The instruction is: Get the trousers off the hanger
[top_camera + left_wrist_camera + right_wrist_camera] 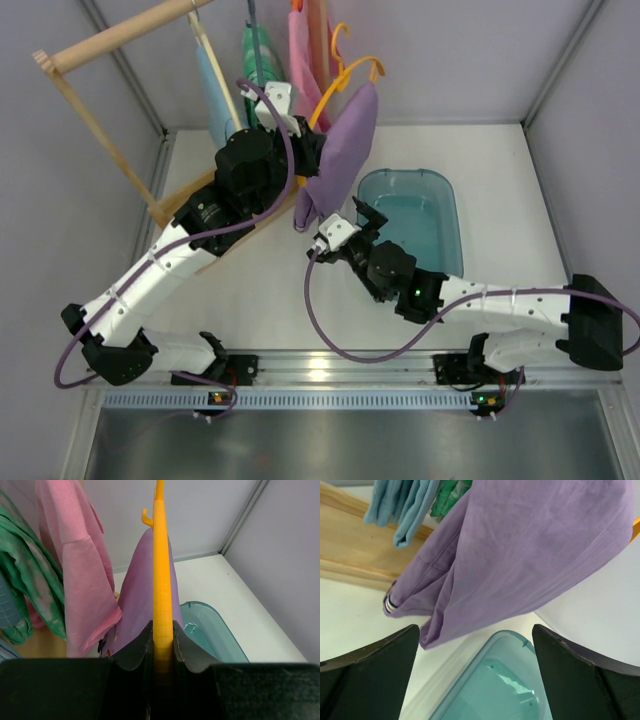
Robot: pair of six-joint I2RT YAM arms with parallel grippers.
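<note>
Left gripper (161, 630) clamps the hanger (160, 555); right gripper (475, 630) gapes wide just below the trousers (520, 545)

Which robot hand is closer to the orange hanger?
Left. The left gripper is shut on the hanger, touching it. The right gripper is open, lower down by the bottom of the trousers, apart from the hanger.

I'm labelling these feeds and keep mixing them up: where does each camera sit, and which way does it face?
Top external: fixed above and behind the bases, looking down at the table; both arms show.
Left wrist: on the left arm, looking along the left pincer, shut on the hanger.
Right wrist: on the right arm, facing the lower end of the trousers, framed by the open right pincer.
Shared: all three show the trousers and the tub.
</note>
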